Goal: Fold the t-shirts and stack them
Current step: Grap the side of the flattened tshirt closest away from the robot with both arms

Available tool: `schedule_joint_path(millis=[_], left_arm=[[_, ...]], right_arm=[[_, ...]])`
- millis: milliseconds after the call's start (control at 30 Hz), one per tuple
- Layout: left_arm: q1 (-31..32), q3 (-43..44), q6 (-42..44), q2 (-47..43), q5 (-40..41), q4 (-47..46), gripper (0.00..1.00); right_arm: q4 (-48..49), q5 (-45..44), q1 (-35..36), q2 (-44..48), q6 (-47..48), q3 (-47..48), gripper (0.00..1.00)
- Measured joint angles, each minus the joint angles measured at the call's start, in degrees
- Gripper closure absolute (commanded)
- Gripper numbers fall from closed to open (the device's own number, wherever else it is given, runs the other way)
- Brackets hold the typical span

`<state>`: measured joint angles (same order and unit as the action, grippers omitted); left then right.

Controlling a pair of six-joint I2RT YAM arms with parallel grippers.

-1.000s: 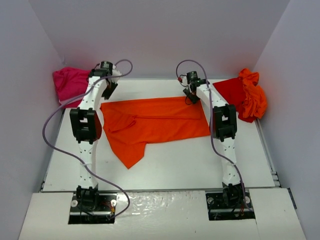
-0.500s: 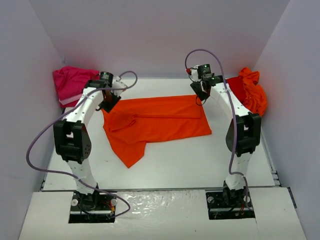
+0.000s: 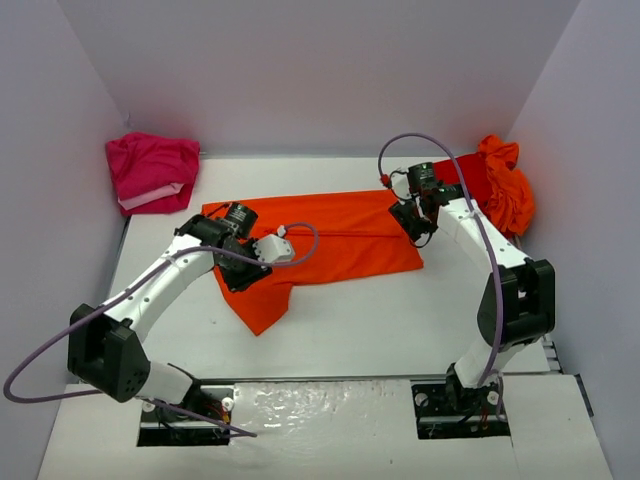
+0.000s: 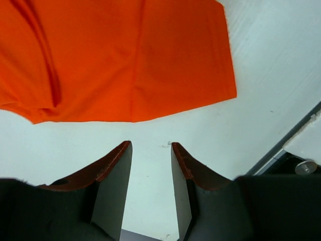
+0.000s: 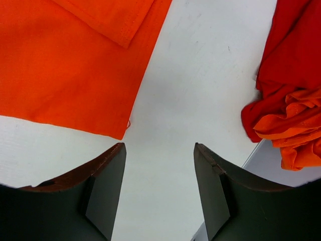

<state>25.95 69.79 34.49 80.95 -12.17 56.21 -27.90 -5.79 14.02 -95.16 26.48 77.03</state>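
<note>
Left gripper [image 4: 150,146] and right gripper [image 5: 158,146], both mine, hover with jaws apart and empty, the right wider, near the edges of the bright orange cloth t-shirt [image 3: 330,240] lying partly folded on the white table [image 3: 350,320]. I judge it light, limp and prone to bunching, so I should pinch hem corners, not mid-panel

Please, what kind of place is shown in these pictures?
Probably a robotics test cell, not a home: a white table boxed in by plain walls, a left arm and right arm bolted at its near edge, and an orange t-shirt spread out.
</note>
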Motion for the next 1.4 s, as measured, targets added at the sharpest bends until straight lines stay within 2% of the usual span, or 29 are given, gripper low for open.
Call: schedule_joint_path(millis=[267,633,1000,1400], left_arm=[[8.1,-11.4,0.3,-0.5,2.6,0.2,0.67],[21.0,-21.8,-4.2,-3.9,10.0,-8.5,0.68],[22.4,-23.8,-7.4,-3.0,14.1,-18.0,0.69],[22.7,-25.5,-7.8,-1.4,13.6,-19.4,0.69]], right_arm=[[0.7,-1.8,-0.1,5.2,-2.5,-3.5,0.46],[1.1,-5.0,-0.9,5.6,-5.2,-3.5,0.46],[1.1,-5.4,-0.9,5.6,-5.7,-3.5,0.45],[1.1,-5.4,-1.0,5.7,-5.7,-3.5,0.45]])
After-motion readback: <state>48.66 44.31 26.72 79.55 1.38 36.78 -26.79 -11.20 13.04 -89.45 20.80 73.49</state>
